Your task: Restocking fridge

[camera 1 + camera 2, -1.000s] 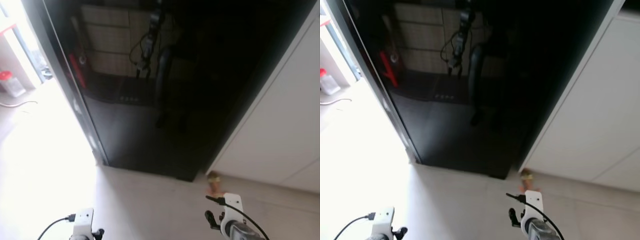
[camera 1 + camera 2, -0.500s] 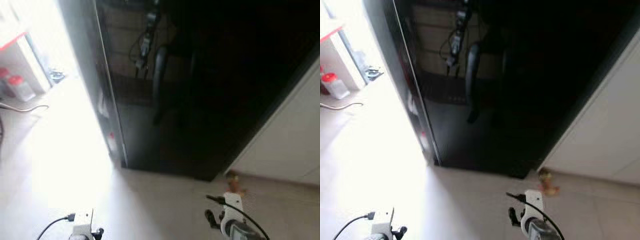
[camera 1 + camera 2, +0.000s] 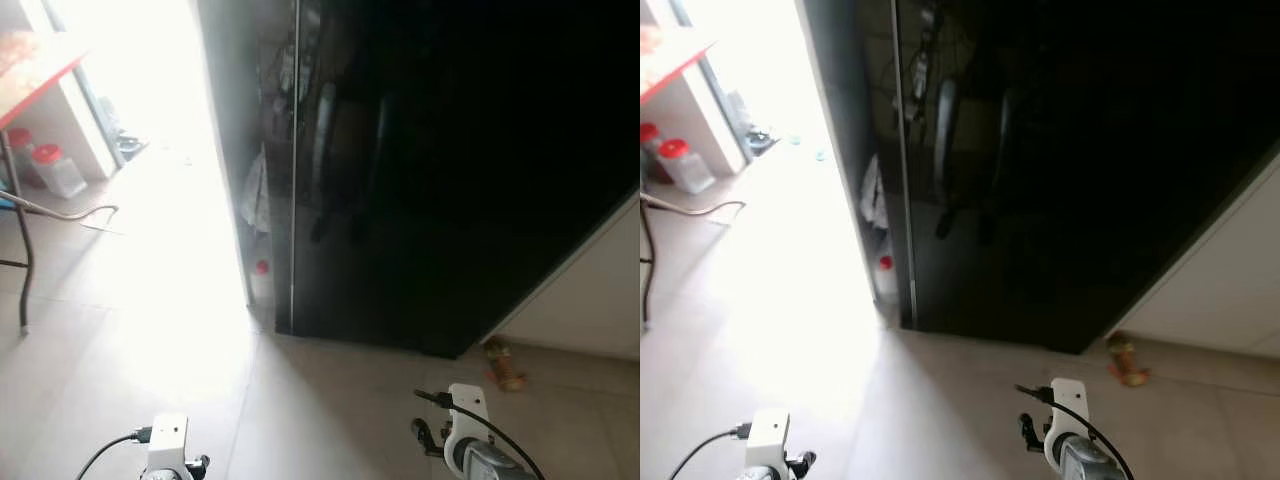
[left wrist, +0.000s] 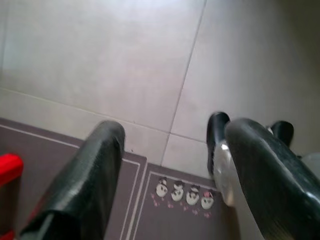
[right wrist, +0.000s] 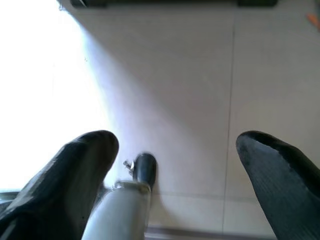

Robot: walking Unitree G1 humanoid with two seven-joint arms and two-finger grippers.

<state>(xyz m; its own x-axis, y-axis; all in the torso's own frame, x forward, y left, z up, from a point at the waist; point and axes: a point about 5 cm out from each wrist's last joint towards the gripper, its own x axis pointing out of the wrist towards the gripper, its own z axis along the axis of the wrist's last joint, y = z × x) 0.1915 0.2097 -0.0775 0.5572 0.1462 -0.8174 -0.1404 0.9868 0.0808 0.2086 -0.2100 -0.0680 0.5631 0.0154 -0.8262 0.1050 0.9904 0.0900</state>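
Tiled floor (image 3: 330, 400) ran to black fridge (image 3: 440, 180) at 12 o'clock; left gripper (image 4: 170, 170) and right gripper (image 5: 175, 165) hung spread, empty; robot needed squaring to door first.

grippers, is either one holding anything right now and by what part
Nothing is held. The left gripper and the right gripper both have their fingers spread wide, with only floor tiles and a grey mat between them.

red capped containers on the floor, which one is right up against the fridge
The small red-capped bottle standing by the left bottom corner of the black fridge. The other two, the red-lidded jars, stand far off to the left, under the table near the bright doorway.
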